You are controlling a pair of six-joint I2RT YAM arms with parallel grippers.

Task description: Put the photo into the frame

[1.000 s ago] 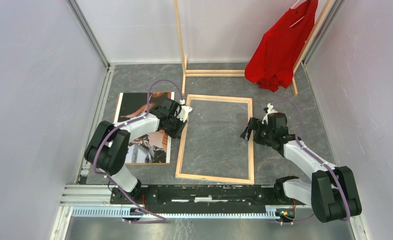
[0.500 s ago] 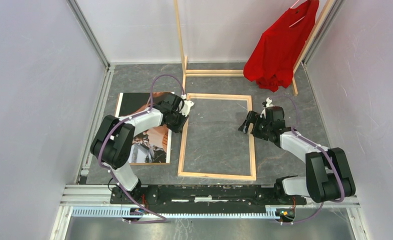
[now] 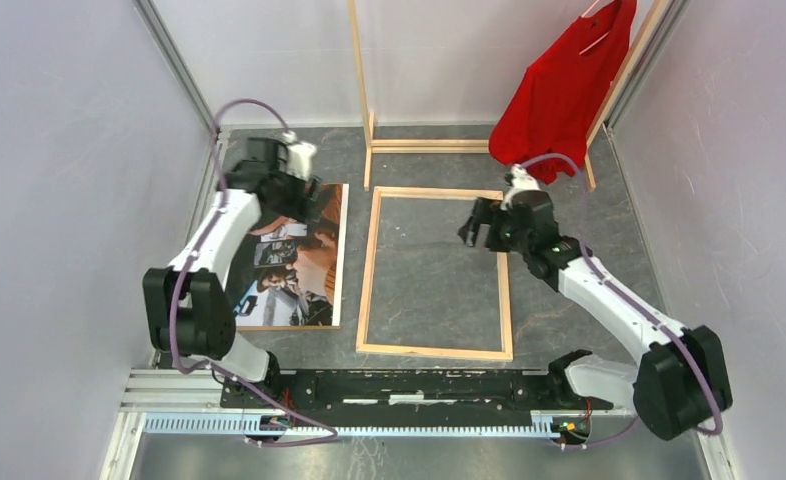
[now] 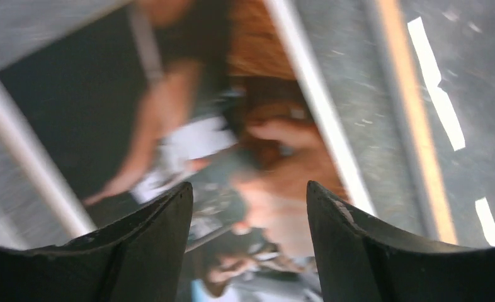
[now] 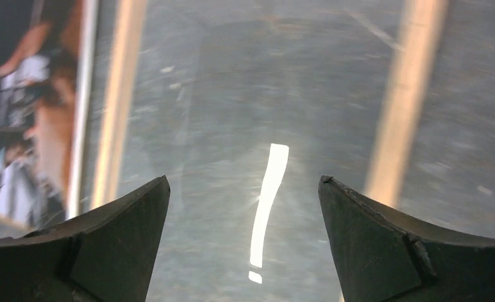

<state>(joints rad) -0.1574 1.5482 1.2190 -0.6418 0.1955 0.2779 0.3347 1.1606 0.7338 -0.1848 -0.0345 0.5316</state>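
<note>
The photo (image 3: 289,270) lies face up on the table's left side, its long edge beside the frame (image 3: 366,270). The frame lies flat at the centre, light wood side up. My left gripper (image 3: 307,203) hovers over the photo's far end, open and empty. In the left wrist view the blurred print (image 4: 264,151) fills the gap at the gripper (image 4: 249,192), with the frame's wood rail (image 4: 415,126) to the right. My right gripper (image 3: 472,228) is open above the frame's far right part. The right wrist view shows the gripper (image 5: 244,182) between two rails (image 5: 409,94).
A tall wooden clothes rack (image 3: 361,90) with a red shirt (image 3: 559,90) stands at the back, its base bar (image 3: 429,146) just beyond the frame. White walls close in on the left and right. A metal rail (image 3: 419,385) runs along the near edge.
My left gripper left the frame's far left corner, swung left and back over the photo's far end, and opened. The right gripper moved farther back and left. The frame now lies straighter.
</note>
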